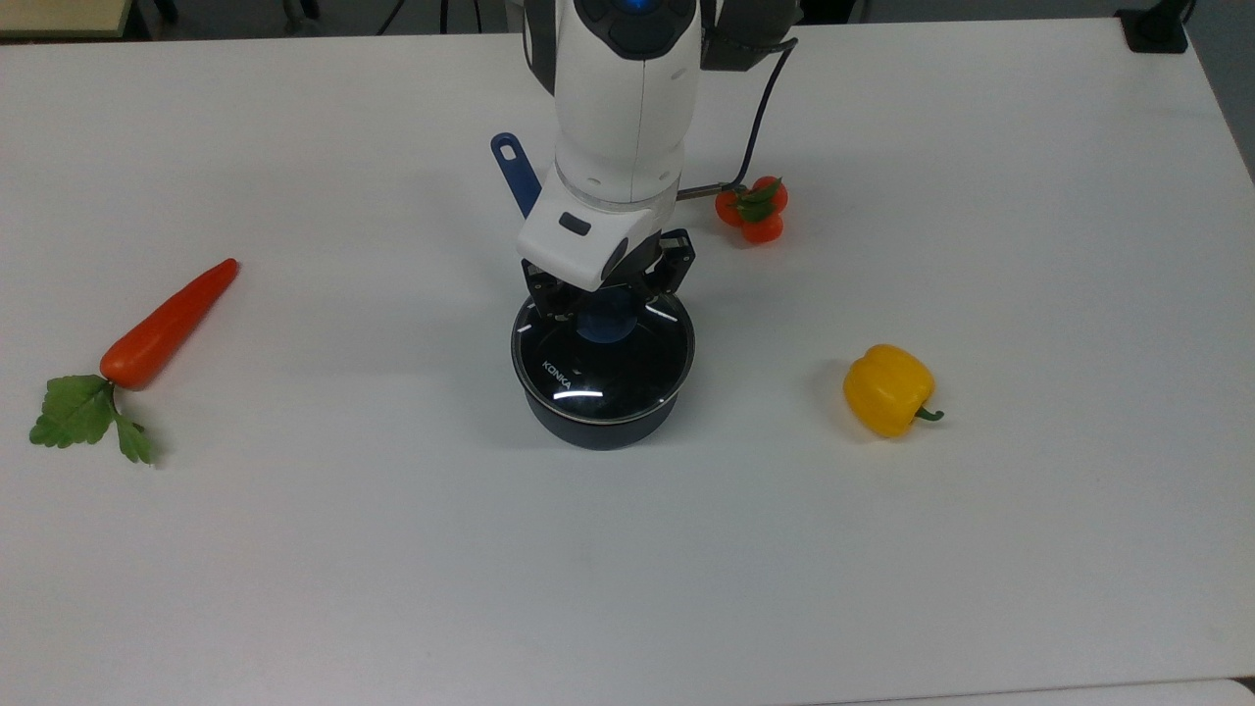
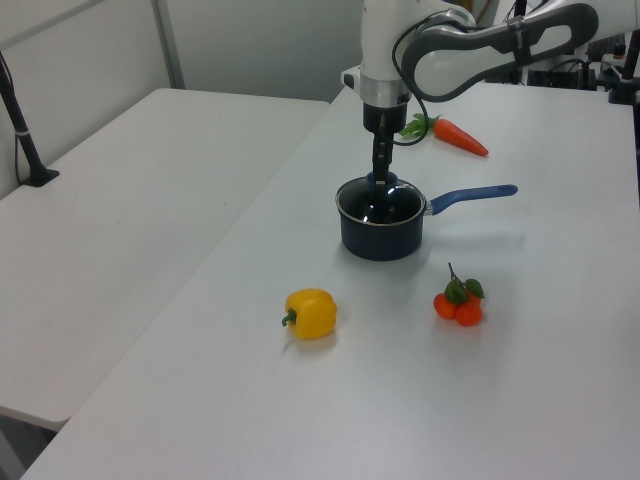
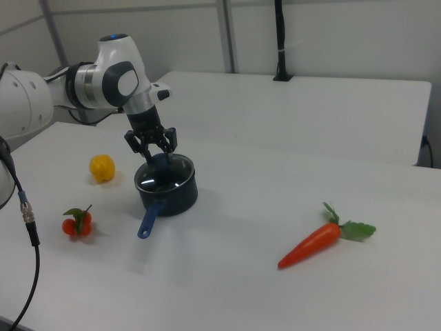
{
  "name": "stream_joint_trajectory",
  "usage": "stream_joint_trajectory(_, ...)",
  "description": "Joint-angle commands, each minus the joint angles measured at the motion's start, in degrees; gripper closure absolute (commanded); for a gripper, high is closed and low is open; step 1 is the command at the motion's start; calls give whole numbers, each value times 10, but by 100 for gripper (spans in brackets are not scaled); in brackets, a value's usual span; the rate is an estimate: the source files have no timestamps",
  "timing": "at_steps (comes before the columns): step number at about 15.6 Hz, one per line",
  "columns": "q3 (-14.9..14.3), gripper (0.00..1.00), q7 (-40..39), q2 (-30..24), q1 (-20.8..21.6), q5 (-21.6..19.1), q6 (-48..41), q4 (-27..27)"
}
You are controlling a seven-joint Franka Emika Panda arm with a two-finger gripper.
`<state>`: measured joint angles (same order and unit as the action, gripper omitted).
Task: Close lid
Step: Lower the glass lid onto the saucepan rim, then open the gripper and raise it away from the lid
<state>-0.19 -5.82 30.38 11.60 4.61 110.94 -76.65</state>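
**Lid seated on the saucepan, gripper closed on its knob**

Top view: one saucepan (image 1: 600,417), one lid (image 1: 600,368), one carrot (image 1: 167,324), one yellow bell pepper (image 1: 887,389) and one cluster of small tomatoes (image 1: 751,209) lie on one white table (image 1: 627,559). The lid sits level on the dark saucepan, its metal rim matching the pot's mouth, with "KONKA" readable on the glass toward the top view's left. The pan's blue handle (image 1: 512,172) runs away behind the arm. The arm comes down from the top edge of the frame, its white wrist tilted slightly, and the gripper (image 1: 606,312) stands directly over the lid's blue knob (image 1: 603,326). The two fingers are parted, one on each side of the knob, holding it between them.

Left view: the same five items, one of each. The arm (image 2: 470,40) reaches in from the left view's upper right, bends, and drops a vertical wrist onto the pan's centre. The gripper (image 2: 380,180) is at the lid (image 2: 381,205); the pan's handle points to the left view's right.

Right view: again one pan (image 3: 167,193), one carrot (image 3: 311,245), one pepper (image 3: 102,167), one tomato cluster (image 3: 77,222). The arm enters from the right view's left, and the gripper (image 3: 154,157) hangs just above the closed lid (image 3: 164,176), fingertips gripping the knob.
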Motion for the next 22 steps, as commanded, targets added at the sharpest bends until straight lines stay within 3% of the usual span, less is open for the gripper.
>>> stream_joint_trajectory(1, -3, 0, 9, 0, 4, 5, -5, 8)
stream_joint_trajectory(8, -3, 0, 38, -29, 6, 5, -17, -5)
stream_joint_trajectory(13, -10, 0, 100, -137, -6, 7, -53, -82)
stream_joint_trajectory(16, -10, 0, 103, -211, -31, 7, -132, -111)
stream_joint_trajectory(22, -10, 0, 95, -281, -63, 6, -168, -149)
